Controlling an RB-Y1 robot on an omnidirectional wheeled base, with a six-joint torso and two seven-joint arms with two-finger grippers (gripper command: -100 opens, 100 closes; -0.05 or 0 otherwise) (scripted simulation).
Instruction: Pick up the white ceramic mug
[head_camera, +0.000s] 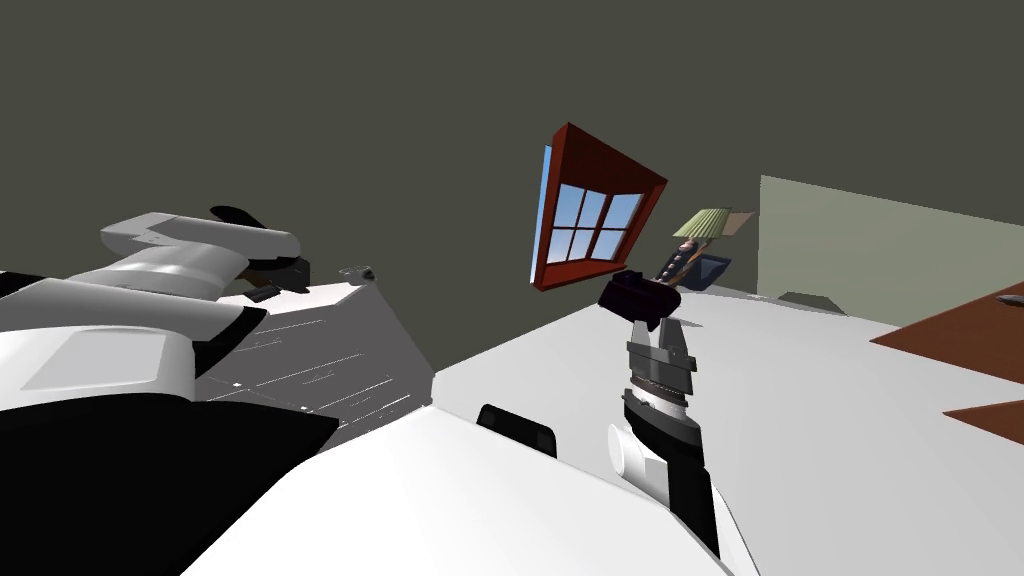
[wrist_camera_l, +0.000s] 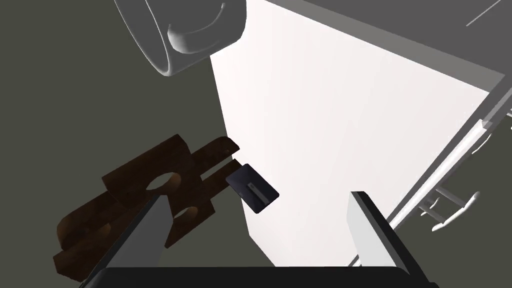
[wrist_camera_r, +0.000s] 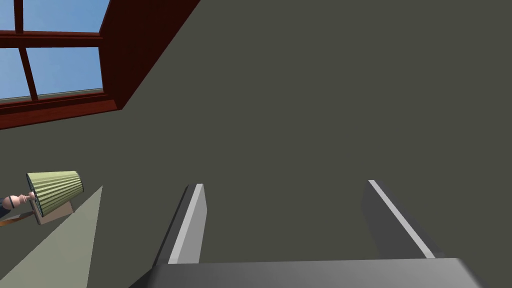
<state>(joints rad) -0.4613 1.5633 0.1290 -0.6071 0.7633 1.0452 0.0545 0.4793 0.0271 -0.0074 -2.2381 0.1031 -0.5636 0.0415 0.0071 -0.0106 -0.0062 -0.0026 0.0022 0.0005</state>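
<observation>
A white mug (wrist_camera_l: 185, 35) shows in the left wrist view, well beyond my left gripper (wrist_camera_l: 258, 196) at the edge of a white top (wrist_camera_l: 350, 125). It is tilted in the picture with its handle toward the camera. The left gripper is open, with nothing held between its fingers (wrist_camera_l: 145, 235). Under and between them lie a brown wooden piece with round holes (wrist_camera_l: 145, 195) and a small dark flat card (wrist_camera_l: 252, 189). In the head view my left arm (head_camera: 190, 260) reaches over a white and grey cabinet (head_camera: 330, 340). My right gripper (wrist_camera_r: 283, 184) is open and empty, raised on the right arm (head_camera: 660, 380).
Pale bar handles (wrist_camera_l: 455, 215) run along the cabinet's front beside the white top. A red-framed window (head_camera: 590, 215) and a green-shaded lamp (head_camera: 703, 225) stand beyond the right arm. Brown surfaces (head_camera: 960, 340) lie at the far right.
</observation>
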